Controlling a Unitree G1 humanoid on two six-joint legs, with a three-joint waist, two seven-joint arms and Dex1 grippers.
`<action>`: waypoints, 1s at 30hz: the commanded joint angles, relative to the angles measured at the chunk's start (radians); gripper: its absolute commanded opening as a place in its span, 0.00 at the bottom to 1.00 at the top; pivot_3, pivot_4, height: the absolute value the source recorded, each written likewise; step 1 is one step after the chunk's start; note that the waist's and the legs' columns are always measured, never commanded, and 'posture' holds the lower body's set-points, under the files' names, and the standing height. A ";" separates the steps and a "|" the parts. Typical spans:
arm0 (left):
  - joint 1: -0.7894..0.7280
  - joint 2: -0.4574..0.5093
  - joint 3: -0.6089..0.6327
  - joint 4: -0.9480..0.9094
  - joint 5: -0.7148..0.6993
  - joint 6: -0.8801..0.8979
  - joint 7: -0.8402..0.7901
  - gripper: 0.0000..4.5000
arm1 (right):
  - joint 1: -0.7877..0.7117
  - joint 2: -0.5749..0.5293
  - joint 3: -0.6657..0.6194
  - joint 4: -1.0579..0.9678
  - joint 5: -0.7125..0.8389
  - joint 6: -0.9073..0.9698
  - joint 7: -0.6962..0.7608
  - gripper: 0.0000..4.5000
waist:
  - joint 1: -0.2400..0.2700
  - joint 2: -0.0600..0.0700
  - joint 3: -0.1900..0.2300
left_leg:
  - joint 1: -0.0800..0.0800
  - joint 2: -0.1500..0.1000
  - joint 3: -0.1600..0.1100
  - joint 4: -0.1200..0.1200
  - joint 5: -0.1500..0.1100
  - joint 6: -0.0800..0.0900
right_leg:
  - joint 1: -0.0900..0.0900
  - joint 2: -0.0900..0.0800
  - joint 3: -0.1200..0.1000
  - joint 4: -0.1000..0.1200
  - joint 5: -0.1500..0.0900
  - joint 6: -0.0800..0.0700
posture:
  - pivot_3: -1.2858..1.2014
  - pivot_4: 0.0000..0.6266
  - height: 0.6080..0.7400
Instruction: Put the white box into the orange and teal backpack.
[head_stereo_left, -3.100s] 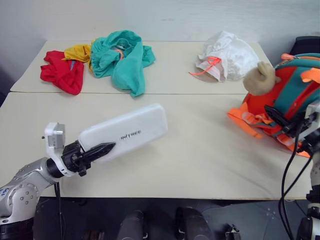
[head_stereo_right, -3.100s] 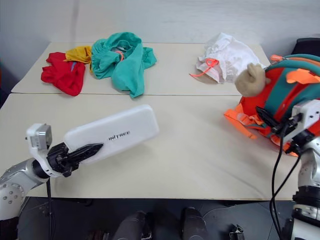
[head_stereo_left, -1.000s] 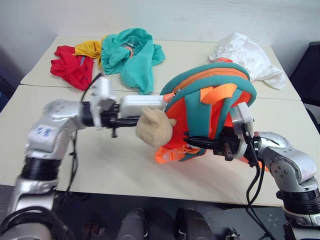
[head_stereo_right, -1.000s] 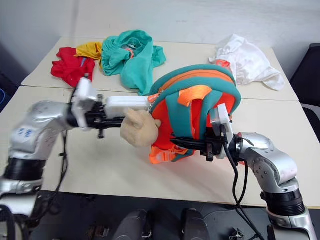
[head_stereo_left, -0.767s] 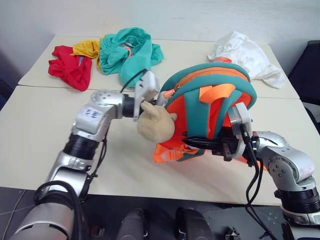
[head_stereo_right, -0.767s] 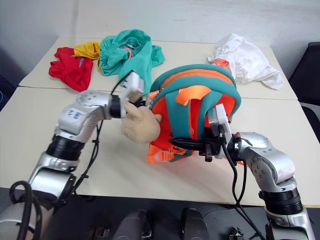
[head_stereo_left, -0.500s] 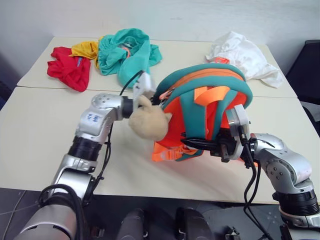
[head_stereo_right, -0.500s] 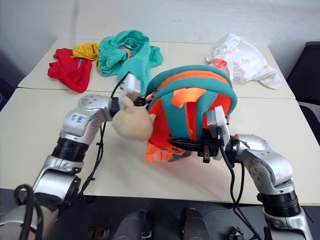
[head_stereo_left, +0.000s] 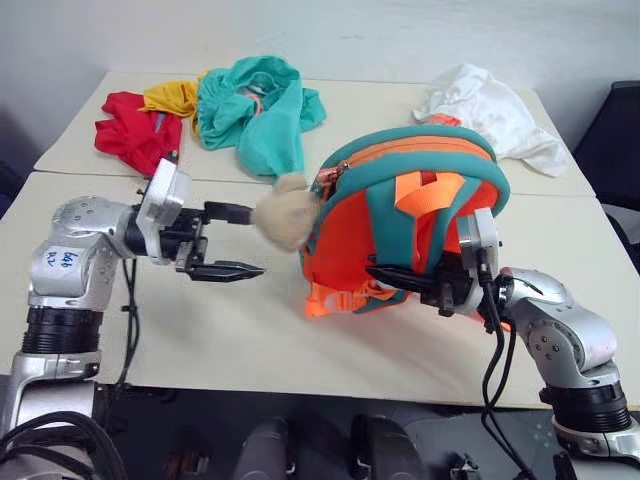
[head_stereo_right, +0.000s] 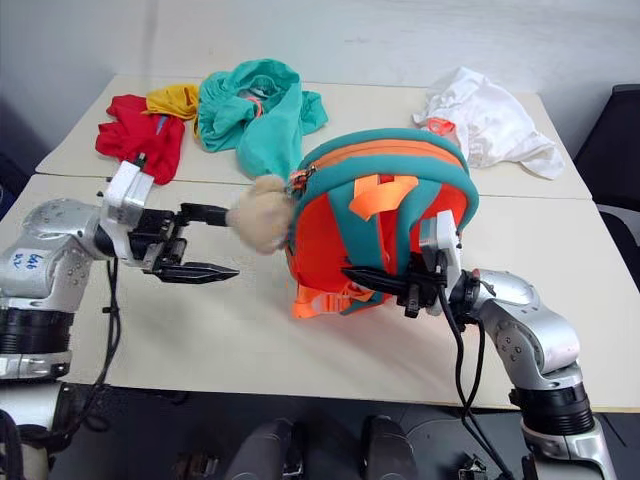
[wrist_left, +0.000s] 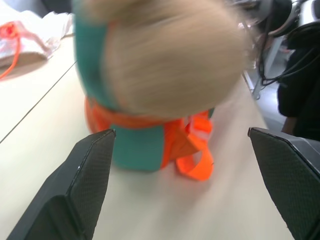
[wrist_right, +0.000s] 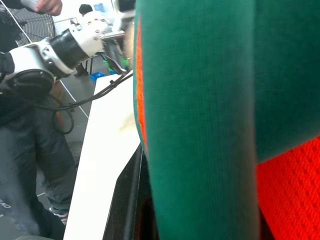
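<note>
The orange and teal backpack (head_stereo_left: 410, 225) stands upright mid-table, its tan plush toy (head_stereo_left: 283, 220) hanging on its left side. My right gripper (head_stereo_left: 405, 283) is shut on a teal strap (wrist_right: 200, 110) at the front of the backpack. To the left of the toy, my left gripper (head_stereo_left: 255, 241) is open and level, pointing at the backpack with nothing between its fingers (wrist_left: 85, 180). The white box is hidden from view.
At the table's far side lie a teal garment (head_stereo_left: 255, 105), a red cloth (head_stereo_left: 135, 135), a yellow cloth (head_stereo_left: 172, 97) and a white cloth bag (head_stereo_left: 490, 105). A black chair (head_stereo_left: 615, 140) stands at the right edge. A person in dark clothes (wrist_right: 25, 130) stands at the table's near side.
My left gripper has drawn back leftward from the backpack's side and opened. The white box it was pushing in is no longer visible. The right gripper keeps its hold.
</note>
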 joint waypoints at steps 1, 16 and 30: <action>0.004 -0.054 -0.001 -0.066 -0.007 0.000 0.096 0.99 | -0.013 0.013 0.002 -0.009 -0.001 -0.020 -0.001 0.07 | -0.002 0.000 0.000 | 0.000 0.000 0.000 0.000 0.000 0.000 | 0.000 0.000 0.000 0.000 0.000 0.000 | 0.52 0.24 1.00; 0.016 -0.211 0.047 -0.087 -0.018 0.051 0.359 0.31 | -0.006 0.025 -0.012 -0.020 -0.005 -0.020 -0.021 0.07 | -0.003 0.000 0.000 | 0.001 0.000 0.000 -0.001 0.001 0.000 | 0.000 0.001 -0.001 0.000 0.000 0.000 | 0.52 0.24 1.00; 0.190 -0.020 -0.052 0.040 0.206 -0.034 0.351 0.00 | 0.023 0.059 -0.044 -0.017 0.009 -0.025 -0.093 0.07 | -0.003 0.000 0.000 | 0.003 0.000 0.002 -0.003 0.001 -0.001 | 0.000 0.000 -0.001 0.000 0.000 0.000 | 0.52 0.24 1.00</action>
